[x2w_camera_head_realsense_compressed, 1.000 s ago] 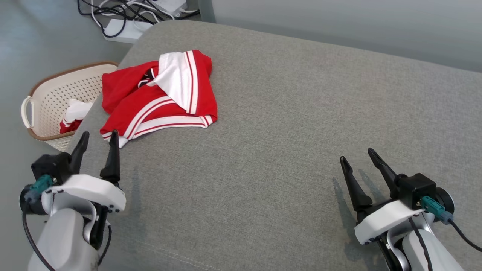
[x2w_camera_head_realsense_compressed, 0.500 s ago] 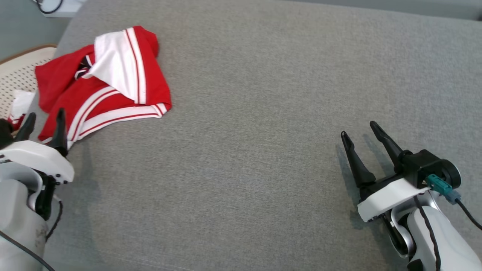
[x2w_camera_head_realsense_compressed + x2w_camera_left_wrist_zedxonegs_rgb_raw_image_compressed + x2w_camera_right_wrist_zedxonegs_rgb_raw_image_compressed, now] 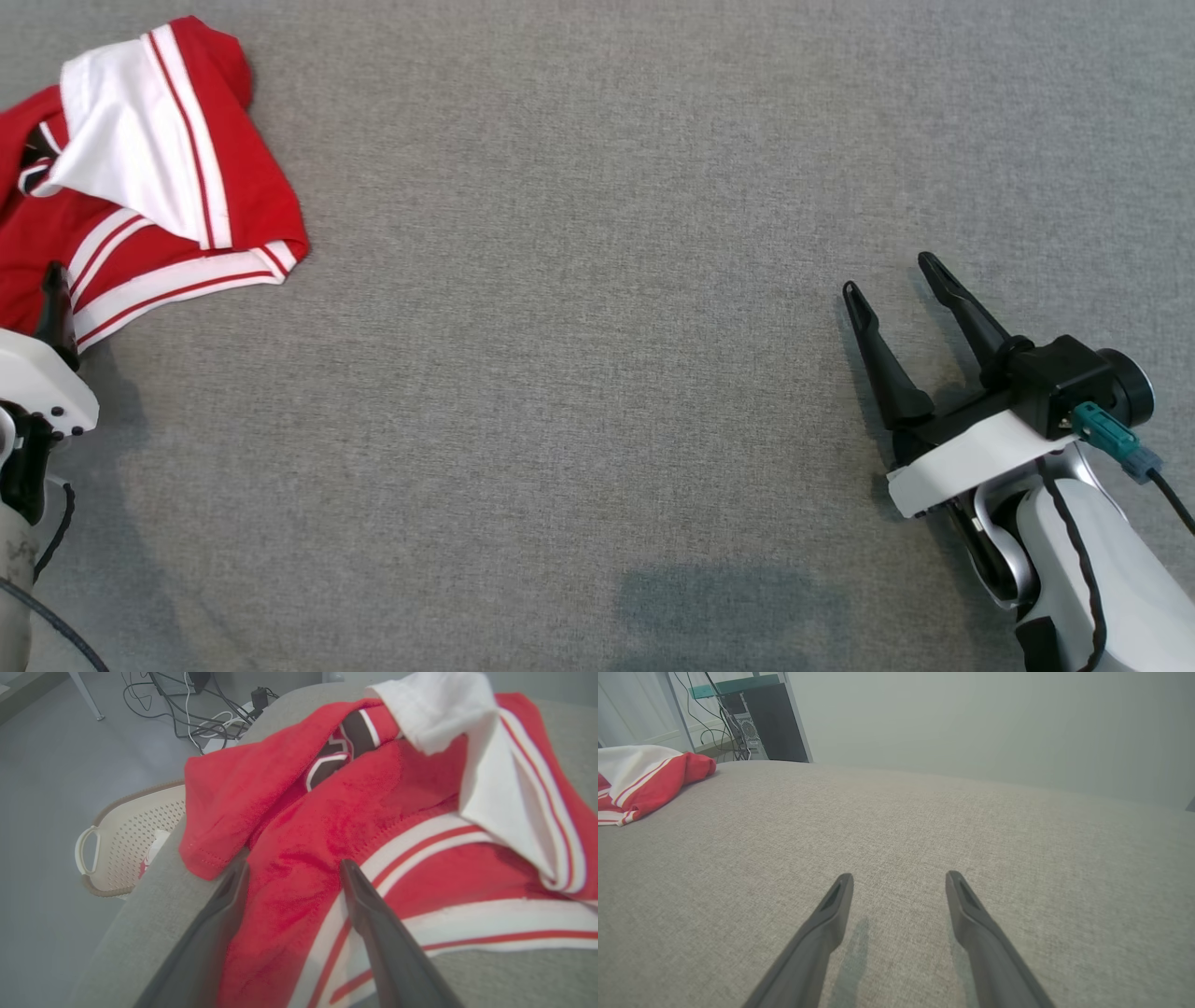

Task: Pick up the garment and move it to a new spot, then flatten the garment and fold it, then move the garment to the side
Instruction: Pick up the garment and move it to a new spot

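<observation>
Left gripper (image 3: 293, 863): jaws spread wide, nothing clasped. Your left wrist view puts its two dark fingers (image 3: 373, 914) over the near edge of the crumpled red garment with white stripes and a white panel (image 3: 327, 835). Red cloth lies in the gap between the tips. You cannot tell whether the tips touch it.

Right gripper (image 3: 888, 274): jaws equally wide, empty. It hangs over a bare stretch of the grey woven upholstered surface (image 3: 597, 373), well apart from the garment.

Garment position: bunched at the far left of the upholstered surface, near its rounded edge. In the head view it is cut by the left border of the frame, and one left finger (image 3: 56, 303) overlaps the striped hem.

View notes for you:
- The left wrist view adds a cream perforated plastic basket with a brown rim (image 3: 131, 844) on the floor just beside the surface's edge, with a scrap of white-and-red cloth inside. A tangle of black and white cables (image 3: 187, 714) lies on the floor beyond.
- The right wrist view shows the garment at far left and a dark computer tower (image 3: 761, 723) past the surface's far edge, in front of a pale wall.
- The head view shows the right gripper's white wrist shell and its teal connector (image 3: 1106, 439).
</observation>
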